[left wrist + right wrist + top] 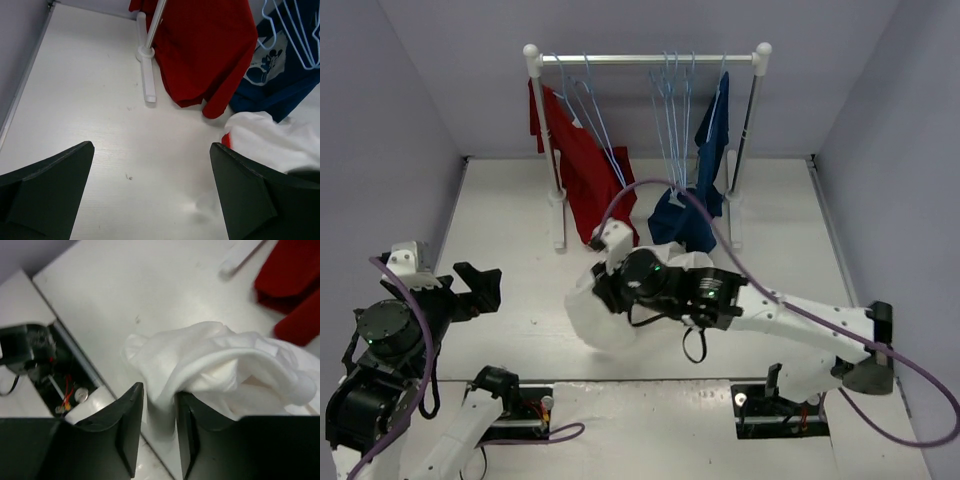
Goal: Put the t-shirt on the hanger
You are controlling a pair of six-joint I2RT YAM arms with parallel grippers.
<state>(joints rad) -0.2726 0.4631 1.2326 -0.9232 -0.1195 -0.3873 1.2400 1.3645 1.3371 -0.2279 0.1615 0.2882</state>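
T-shirt (592, 322) hangs bunched at centre of the top view, beneath the right arm. Left wrist view: left gripper (151, 146) wide open, empty, shirt at right edge. Right wrist view: right gripper (159, 396) nearly closed, pinching the white cloth

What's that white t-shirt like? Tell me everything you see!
The t-shirt is white, soft-looking cloth, scrunched into a wrinkly bundle instead of lying flat. It is held up above the pale table, in front of the clothes rack. One fold of it is caught between the right gripper's black fingers, up at the top of the bundle.
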